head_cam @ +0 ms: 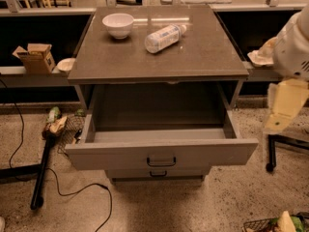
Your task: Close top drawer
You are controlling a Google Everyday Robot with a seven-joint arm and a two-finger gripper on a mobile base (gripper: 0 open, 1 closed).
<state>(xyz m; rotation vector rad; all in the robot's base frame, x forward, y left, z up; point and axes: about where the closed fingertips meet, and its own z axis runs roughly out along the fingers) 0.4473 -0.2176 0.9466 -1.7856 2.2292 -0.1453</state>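
Observation:
The top drawer (159, 153) is pulled far out of the grey cabinet. Its wide grey front panel carries a small dark loop handle (161, 162), and its deep grey box is empty. Below it, a smaller grey drawer front with a similar handle (158, 173) sits pushed in. My arm enters at the right edge, a white segment above a cream end piece. The gripper (284, 105) hangs to the right of the drawer's front right corner, apart from it and touching nothing.
A white bowl (118, 24) and a plastic bottle lying on its side (163, 37) sit on the cabinet top (203, 57). A cardboard box (35, 58) is on the left shelf. Cables and a black stand leg (41, 173) lie on the floor to the left, and a chair leg (273, 153) stands to the right.

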